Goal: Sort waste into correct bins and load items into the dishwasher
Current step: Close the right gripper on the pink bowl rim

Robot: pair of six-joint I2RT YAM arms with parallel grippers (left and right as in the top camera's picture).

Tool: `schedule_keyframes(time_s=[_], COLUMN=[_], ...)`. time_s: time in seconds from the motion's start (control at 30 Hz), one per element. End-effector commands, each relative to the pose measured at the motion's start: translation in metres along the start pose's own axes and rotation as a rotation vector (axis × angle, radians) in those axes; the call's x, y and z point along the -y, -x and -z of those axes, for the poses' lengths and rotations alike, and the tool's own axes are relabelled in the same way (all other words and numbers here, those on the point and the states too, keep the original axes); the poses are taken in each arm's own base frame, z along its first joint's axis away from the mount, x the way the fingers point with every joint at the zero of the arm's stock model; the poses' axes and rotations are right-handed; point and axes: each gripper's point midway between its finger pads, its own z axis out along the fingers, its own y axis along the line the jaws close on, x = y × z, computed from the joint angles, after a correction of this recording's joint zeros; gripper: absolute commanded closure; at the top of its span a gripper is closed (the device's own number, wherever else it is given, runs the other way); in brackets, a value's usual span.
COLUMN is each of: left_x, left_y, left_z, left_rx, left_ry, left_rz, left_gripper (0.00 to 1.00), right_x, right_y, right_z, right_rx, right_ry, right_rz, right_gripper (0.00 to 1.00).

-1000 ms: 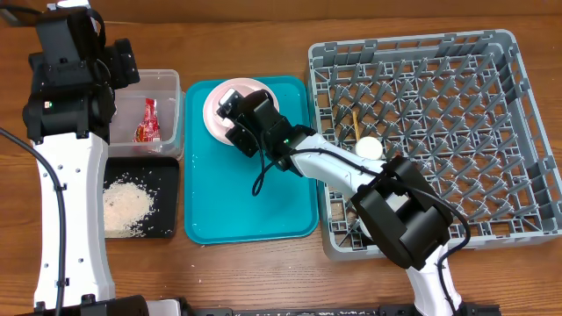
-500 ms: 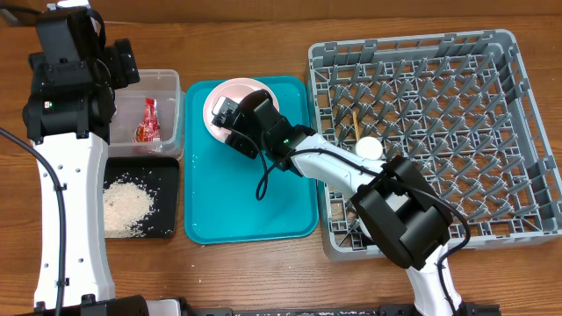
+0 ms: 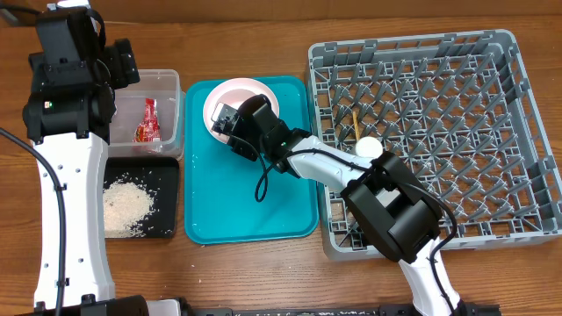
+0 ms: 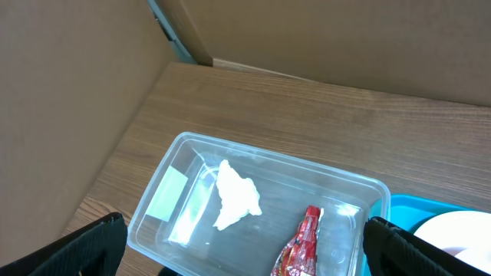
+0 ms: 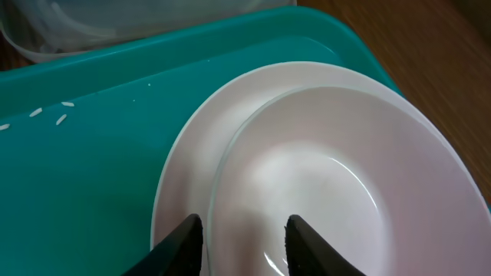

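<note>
Wooden table (image 3: 250,281) bears clear tub (image 3: 176,88); black tray (image 3: 169,175); teal tray (image 3: 237,206); grey rack (image 3: 527,175).

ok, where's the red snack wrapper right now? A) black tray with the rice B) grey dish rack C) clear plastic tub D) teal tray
C: the red snack wrapper lies inside the clear plastic tub, beside the crumpled tissue wad.

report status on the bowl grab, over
Left gripper open, hovering over clear tub. Right gripper straddling white bowl rim, grip unconfirmed. Bowl sits on pink plate, on teal tray. No obstruction seen.
</note>
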Motion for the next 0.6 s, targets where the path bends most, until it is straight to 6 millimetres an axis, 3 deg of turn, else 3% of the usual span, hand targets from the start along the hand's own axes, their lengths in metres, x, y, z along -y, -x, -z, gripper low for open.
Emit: schedule_keyframes(time_s=[0.0,0.07,0.13,0.33,0.57], left_x=[0.000,0.000,0.000,0.000,0.000], left_y=[0.006,0.006,0.006,0.006,0.006], left_z=[0.003,0.003,0.003,0.003,0.003], left_rx=[0.016,0.016,0.016,0.016,0.016], left_ry=[-0.005,-0.005,-0.005,-0.005,-0.005], left_rz=[0.016,0.016,0.016,0.016,0.016], left_gripper=[0.00,0.00,0.00,0.00,0.00], right_x=[0.001,0.003,0.004,0.009,0.008], right_y=[0.017,0.023,0.028,0.047,0.098], right_z=[0.006,0.011,0.015,0.043,0.097], right_rx=[0.035,0.047,0.057,0.067,0.186], right_ry=[-0.006,-0.011,-0.015,-0.010,0.075], right_rz=[0.007,0.008,0.009,-0.094,-0.304], right_gripper=[0.74,0.88,0.96,0.96,0.96])
